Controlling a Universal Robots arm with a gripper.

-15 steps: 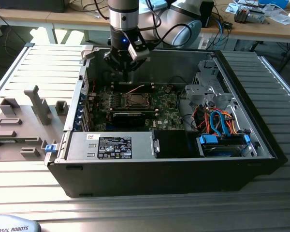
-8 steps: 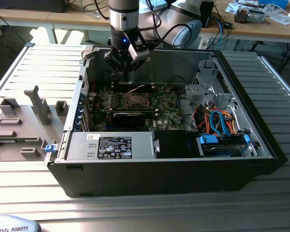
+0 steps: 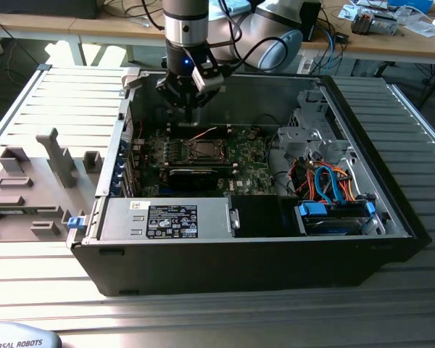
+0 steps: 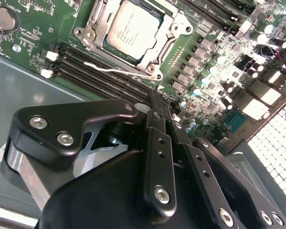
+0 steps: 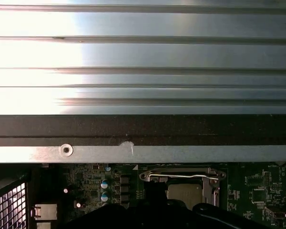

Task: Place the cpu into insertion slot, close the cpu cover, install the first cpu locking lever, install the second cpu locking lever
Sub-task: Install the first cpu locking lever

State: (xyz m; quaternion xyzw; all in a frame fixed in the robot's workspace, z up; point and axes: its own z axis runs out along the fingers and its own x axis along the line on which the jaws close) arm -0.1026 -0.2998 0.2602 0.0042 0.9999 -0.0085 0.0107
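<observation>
Now: gripper [image 4: 158, 106] pressed together, empty, above board [image 4: 33, 33] | cpu [image 4: 133, 29] seated in slot [image 4: 97, 36] | cover [image 4: 169, 45] down.

ribbed metal table [image 3: 43, 94] | on it: computer case [image 3: 246, 261], grey fixtures [image 3: 36, 181]

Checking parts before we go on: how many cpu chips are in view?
1: the cpu sits in the insertion slot on the green board. Others may be hidden.
</observation>
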